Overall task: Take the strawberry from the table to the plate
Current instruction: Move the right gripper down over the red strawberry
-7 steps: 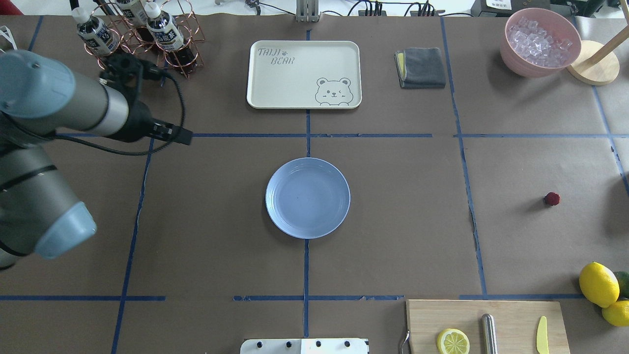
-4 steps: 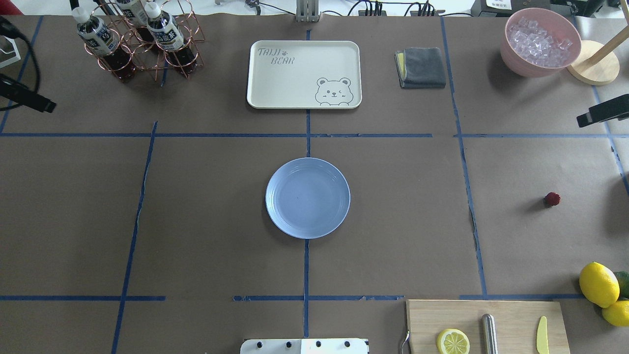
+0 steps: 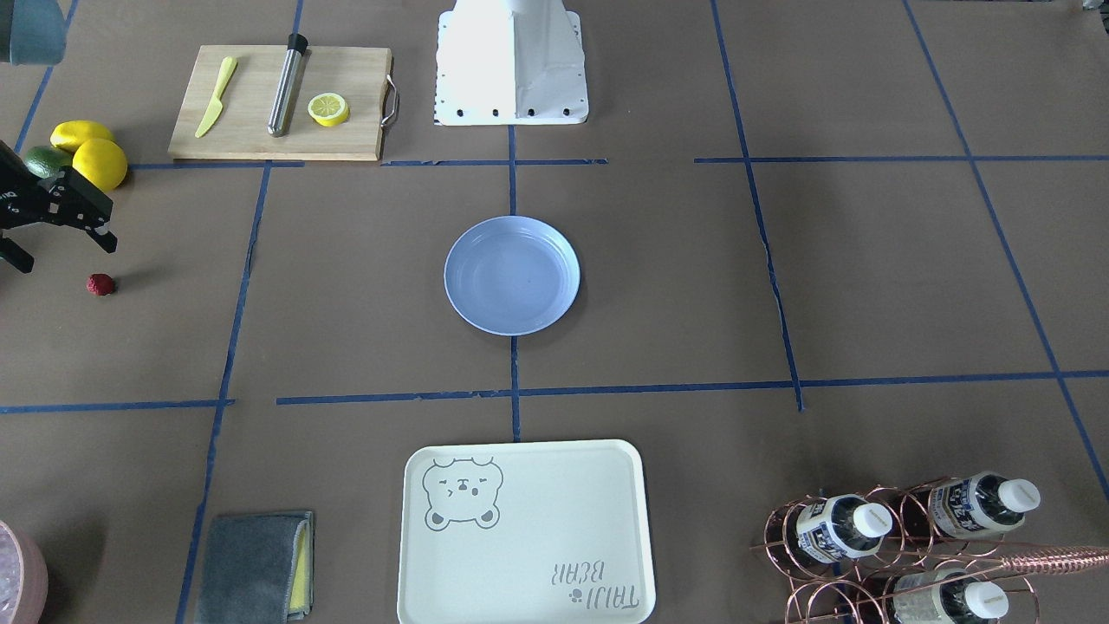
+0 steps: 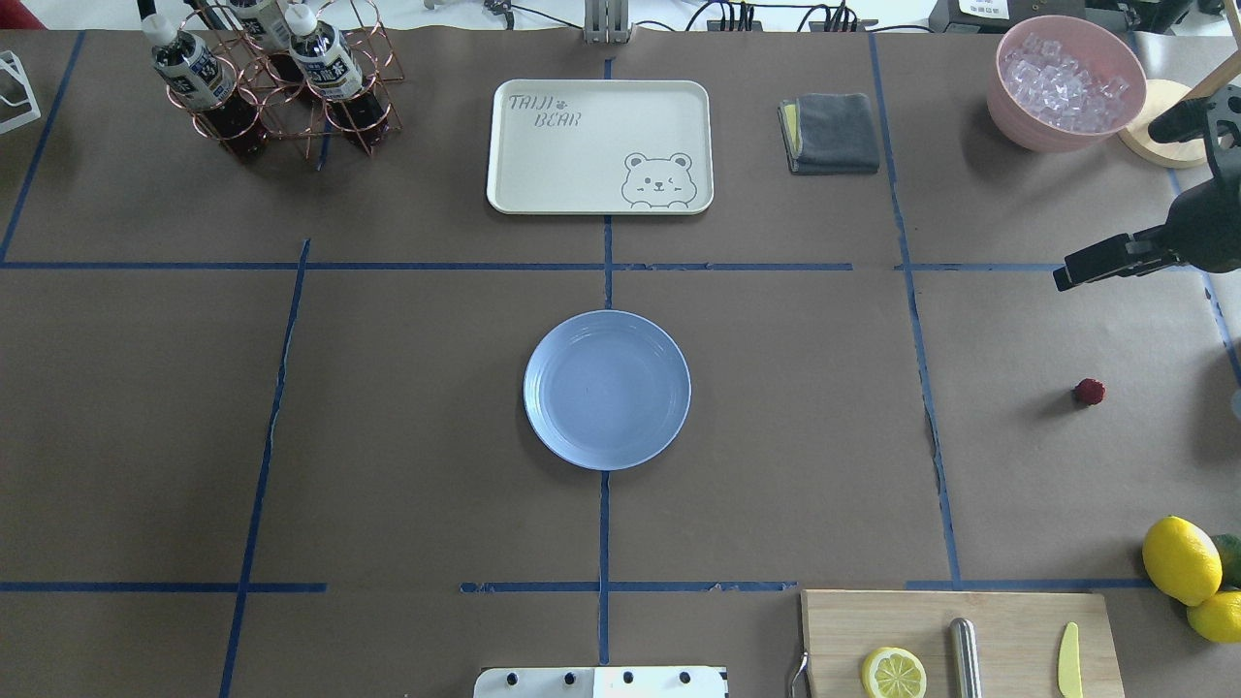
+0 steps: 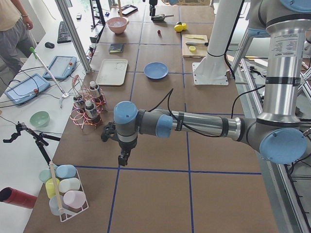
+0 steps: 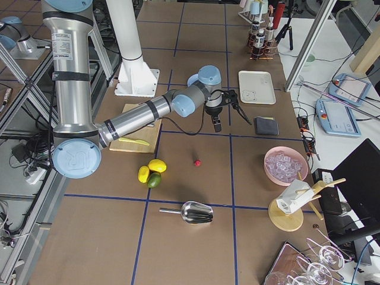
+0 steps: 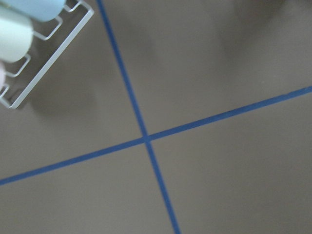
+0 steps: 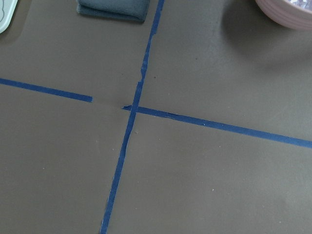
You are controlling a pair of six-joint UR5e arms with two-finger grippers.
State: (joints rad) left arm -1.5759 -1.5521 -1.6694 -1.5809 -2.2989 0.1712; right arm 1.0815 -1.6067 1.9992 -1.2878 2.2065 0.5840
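Small dark-red bumpy strawberry (image 4: 1090, 392) lies on the brown paper-covered, blue-taped table (image 4: 407, 407), far out on the robot's right.
It sits well apart from the round pale-blue glossy plate (image 4: 607, 390) at the table's middle, which holds nothing. The black right gripper (image 3: 61, 253) hangs above the table near the berry without touching it, jaws apart. The left gripper (image 5: 124, 160) points down over the table's left end; whether its jaws are apart or together cannot be told.

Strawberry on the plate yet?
No, the strawberry lies on the bare table, far off to the robot's right of the empty plate.
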